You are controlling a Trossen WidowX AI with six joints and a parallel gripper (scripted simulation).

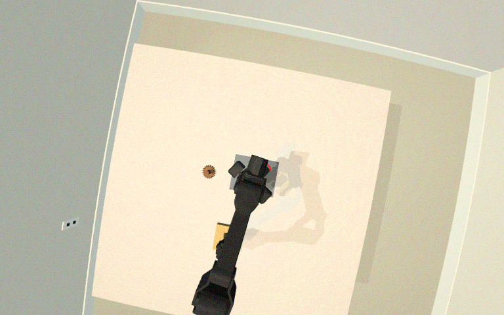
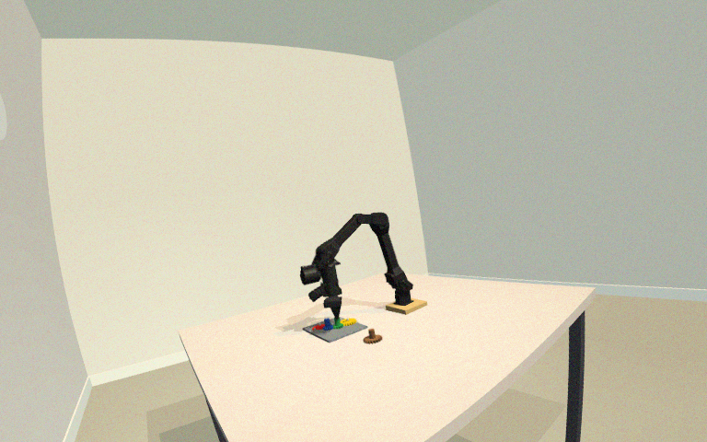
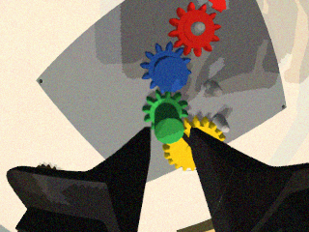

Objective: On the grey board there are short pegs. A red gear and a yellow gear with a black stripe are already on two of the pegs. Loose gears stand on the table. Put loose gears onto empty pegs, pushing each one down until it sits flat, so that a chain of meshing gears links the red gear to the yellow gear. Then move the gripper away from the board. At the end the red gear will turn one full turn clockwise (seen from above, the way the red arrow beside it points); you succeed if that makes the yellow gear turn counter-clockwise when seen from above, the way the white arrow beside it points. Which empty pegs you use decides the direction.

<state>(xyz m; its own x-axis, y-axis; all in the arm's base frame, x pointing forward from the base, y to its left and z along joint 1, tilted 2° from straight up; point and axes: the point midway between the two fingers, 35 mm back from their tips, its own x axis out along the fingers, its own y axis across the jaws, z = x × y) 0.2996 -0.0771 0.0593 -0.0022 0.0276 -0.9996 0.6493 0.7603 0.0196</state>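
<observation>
On the grey board (image 1: 241, 157) (image 2: 330, 336) (image 3: 97, 97), the red gear (image 2: 317, 328) (image 3: 185, 36), blue gear (image 2: 327, 324) (image 3: 169, 72), green gear (image 2: 338, 324) (image 3: 154, 108) and yellow gear (image 2: 349, 321) (image 3: 179, 155) stand in a row, each beside the last. Exact tooth contact is partly hidden. My gripper (image 2: 337, 319) (image 3: 170, 133) is slightly open around the green gear's knob, with small gaps on both sides. Two empty pegs show, a nearer peg (image 3: 221, 122) and a farther peg (image 3: 212, 87). A loose brown gear (image 1: 209, 172) (image 2: 372, 339) stands on the table left of the board.
The blue gear's upright knob stands close to my fingers. The red arrow (image 1: 269, 167) (image 3: 219, 5) lies beside the red gear. The arm's wooden base (image 1: 220, 235) (image 2: 406, 307) is behind the board. In the top view the arm covers much of the board.
</observation>
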